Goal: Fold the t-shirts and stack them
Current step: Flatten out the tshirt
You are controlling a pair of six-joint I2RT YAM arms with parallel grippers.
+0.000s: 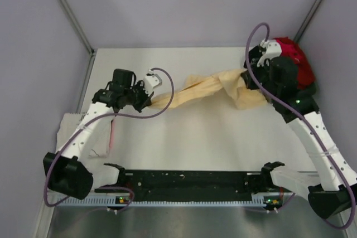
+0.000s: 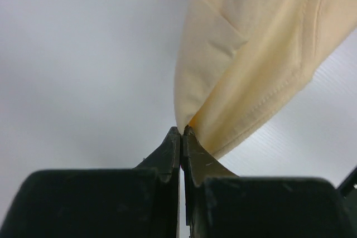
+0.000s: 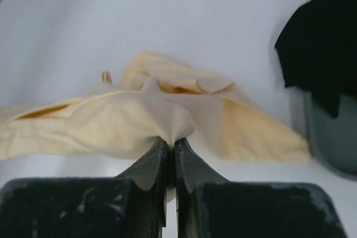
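Note:
A pale yellow t-shirt [image 1: 206, 88] hangs bunched and twisted over the middle of the table, stretched between both grippers. My left gripper [image 1: 153, 101] [image 2: 182, 130] is shut on its left end, with a fold of yellow cloth [image 2: 251, 54] pinched at the fingertips. At the right end, my right gripper [image 1: 249, 78] [image 3: 171, 140] is shut on a gathered fold of the same shirt [image 3: 128, 121]. A red t-shirt [image 1: 294, 58] is heaped at the back right behind the right arm. Black cloth [image 3: 321, 43] hangs beside it.
White cloth [image 1: 71, 126] lies at the table's left edge under the left arm. A grey-green container [image 3: 329, 137] stands under the black cloth at the right. A black rail [image 1: 189, 179] runs along the near edge between the arm bases. Walls enclose the table.

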